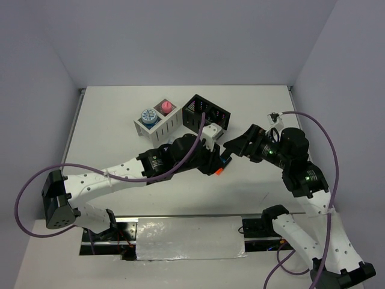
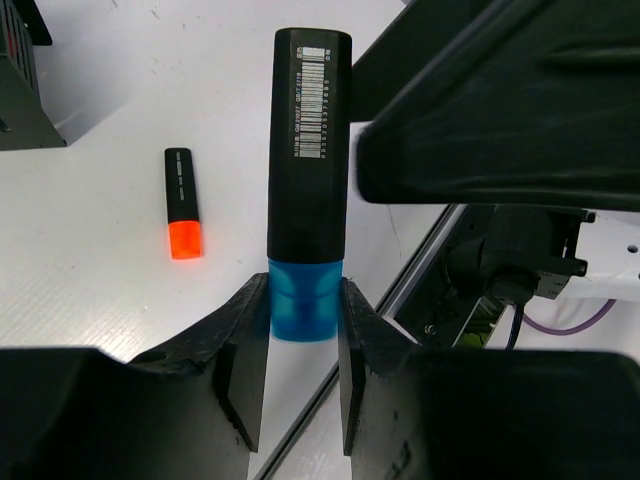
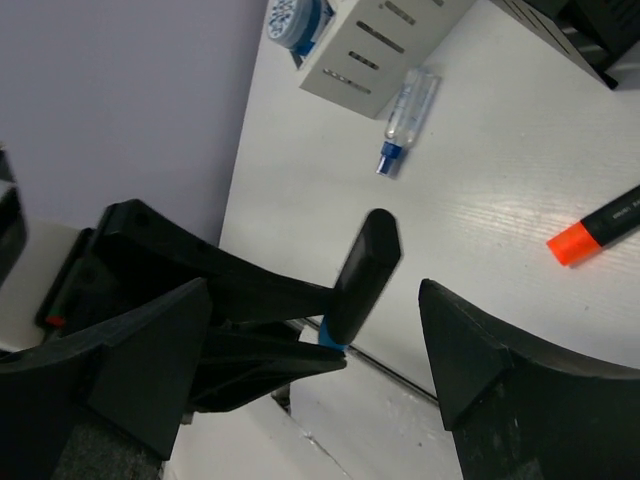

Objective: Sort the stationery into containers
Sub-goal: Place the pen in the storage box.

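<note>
Left end effector [image 2: 305,300]: clamped on the blue cap of black-bodied plastic highlighter [image 2: 308,150], held aloft. Orange-capped black highlighter [image 2: 183,205]: lying flat on white tabletop [image 2: 80,280]. Right end effector [image 3: 312,290]: fingers [image 3: 480,360] spread wide, holding nothing.

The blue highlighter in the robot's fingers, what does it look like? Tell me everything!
The blue highlighter is short and chunky, with a black plastic-looking body, a white barcode label and a see-through blue cap. The left gripper pinches it by the cap, black end pointing away, lifted off the table. Nothing else touches it.
</note>
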You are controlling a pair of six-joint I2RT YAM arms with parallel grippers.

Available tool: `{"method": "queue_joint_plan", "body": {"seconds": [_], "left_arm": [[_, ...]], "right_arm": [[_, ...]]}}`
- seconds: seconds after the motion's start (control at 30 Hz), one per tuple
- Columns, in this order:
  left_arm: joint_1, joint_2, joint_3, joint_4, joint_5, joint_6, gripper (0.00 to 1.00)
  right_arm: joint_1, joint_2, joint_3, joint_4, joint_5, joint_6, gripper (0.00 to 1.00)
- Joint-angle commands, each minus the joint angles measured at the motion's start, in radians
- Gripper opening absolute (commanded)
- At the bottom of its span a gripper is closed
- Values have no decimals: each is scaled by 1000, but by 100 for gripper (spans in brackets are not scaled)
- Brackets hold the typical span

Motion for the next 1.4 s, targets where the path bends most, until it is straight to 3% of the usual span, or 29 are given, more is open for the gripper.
{"method": "queue_joint_plan", "body": {"seconds": [0.0, 0.4, 0.5, 0.6, 0.63, 0.7, 0.73, 0.83, 0.93, 1.03, 1.17, 1.23, 1.27, 1.37], "left_arm": [[8, -36, 44, 58, 13, 11, 0], [12, -65, -6, 115, 95, -5, 0], [12, -63, -16, 127, 99, -3, 0], [12, -63, -17, 136, 136, 7, 0], [12, -63, -16, 135, 154, 14, 0], [12, -65, -14, 132, 164, 20, 0], [12, -66, -14, 130, 168, 23, 0], [12, -79, -23, 132, 161, 24, 0], [10, -91, -32, 126, 148, 27, 0], [12, -96, -26, 110, 133, 35, 0], [13, -92, -5, 64, 87, 47, 2], [16, -86, 30, -21, -6, 31, 64], [22, -70, 53, -69, -117, 17, 99], [74, -28, 153, -323, -259, -81, 99]], "right_arm": [[10, -10, -35, -23, 55, 6, 90], [8, 14, -91, 141, 55, 61, 79], [8, 42, -86, 153, 66, 46, 71], [7, 56, -95, 161, 64, 30, 55], [8, 59, -100, 164, 63, 24, 43], [8, 62, -106, 162, 64, 12, 33], [7, 65, -105, 161, 66, 0, 23], [10, 73, -103, 156, 73, -14, 9], [10, 82, -103, 152, 93, -36, 8], [10, 94, -101, 146, 106, -54, 0], [7, 106, -89, 149, 124, -92, 0], [7, 122, -77, 164, 144, -137, 0], [5, 149, -68, 184, 161, -154, 0], [7, 207, 0, 250, 285, -224, 0]]}}
